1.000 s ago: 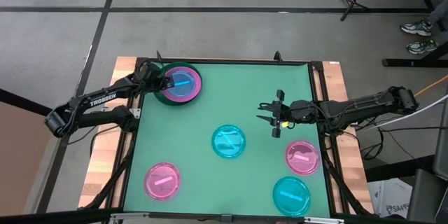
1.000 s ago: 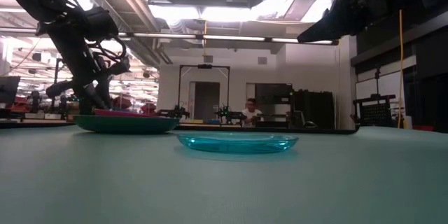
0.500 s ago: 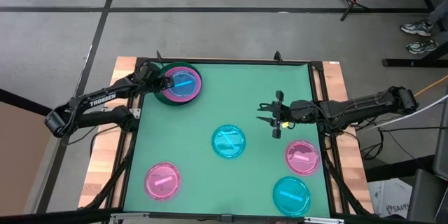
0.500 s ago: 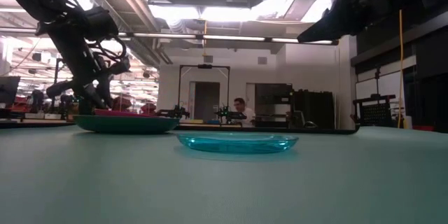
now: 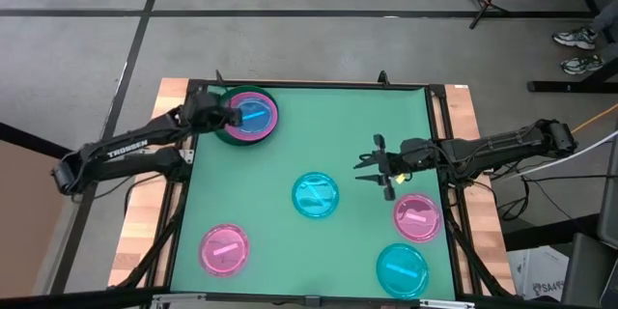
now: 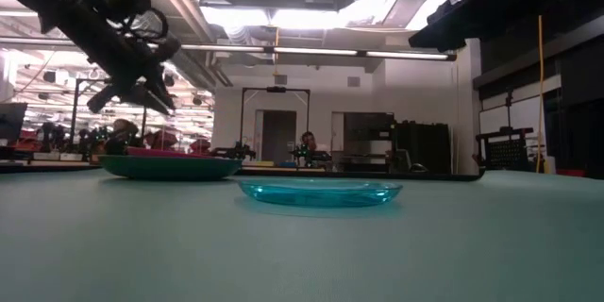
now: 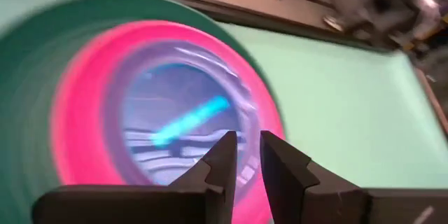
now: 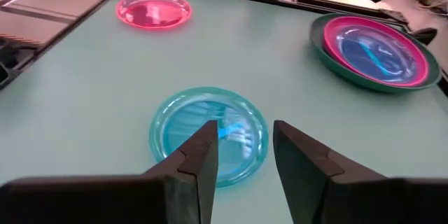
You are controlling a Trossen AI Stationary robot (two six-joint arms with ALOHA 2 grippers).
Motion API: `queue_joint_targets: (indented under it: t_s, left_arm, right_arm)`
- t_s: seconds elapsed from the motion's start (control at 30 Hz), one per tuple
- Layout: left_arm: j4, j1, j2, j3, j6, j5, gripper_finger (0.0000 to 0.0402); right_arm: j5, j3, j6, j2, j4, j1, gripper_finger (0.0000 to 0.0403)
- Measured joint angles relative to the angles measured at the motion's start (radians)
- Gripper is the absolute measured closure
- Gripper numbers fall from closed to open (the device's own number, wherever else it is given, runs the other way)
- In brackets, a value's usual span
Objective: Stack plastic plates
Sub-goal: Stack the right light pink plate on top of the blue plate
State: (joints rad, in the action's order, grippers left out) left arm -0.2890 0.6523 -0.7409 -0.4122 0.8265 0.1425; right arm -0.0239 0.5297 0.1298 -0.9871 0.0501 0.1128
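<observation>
A stack stands near the table's far left corner: a dark green plate (image 5: pixel 220 133) at the bottom, a solid pink plate (image 5: pixel 270 106) on it, and a small translucent cyan plate (image 5: pixel 251 116) on top. My left gripper (image 5: pixel 228 115) (image 7: pixel 250 155) hovers above the stack's left rim, open by a narrow gap and holding nothing. In the low view it is raised clear of the stack (image 6: pixel 170 164). My right gripper (image 5: pixel 375 168) (image 8: pixel 245 147) is open in the air, right of a lone cyan plate (image 5: pixel 316 195) (image 8: pixel 208 131) lying flat mid-table.
Three more plates lie flat on the green mat: translucent pink (image 5: pixel 417 216) and cyan (image 5: pixel 402 268) near the right edge, translucent pink (image 5: pixel 224 249) near the left front. Black rails (image 5: pixel 436 135) frame the table. A person shows far back in the room (image 6: pixel 307 142).
My left gripper has risen from the left rim of the stack and now hangs well above it. My right gripper has shifted a little toward the near edge and the lone cyan plate, turning slightly. The plates have stayed where they were.
</observation>
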Motion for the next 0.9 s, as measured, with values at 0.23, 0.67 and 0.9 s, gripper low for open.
queue_joint_targets:
  t_s: [0.23, 0.67, 0.9]
  left_arm:
    - [0.012, -0.228, 0.035, 0.000, -0.030, 0.045, 0.0344]
    - [0.177, -0.659, 0.020, 0.000, -0.025, 0.249, 0.0344]
    - [0.274, -0.798, -0.052, 0.000, -0.019, 0.339, 0.0344]
  right_arm:
    - [-0.014, 0.000, 0.000, 0.000, -0.016, 0.114, 0.0274]
    - [-0.124, 0.000, 0.003, 0.001, -0.451, 0.261, 0.0274]
    - [-0.099, 0.000, 0.007, 0.001, -0.619, 0.260, 0.0274]
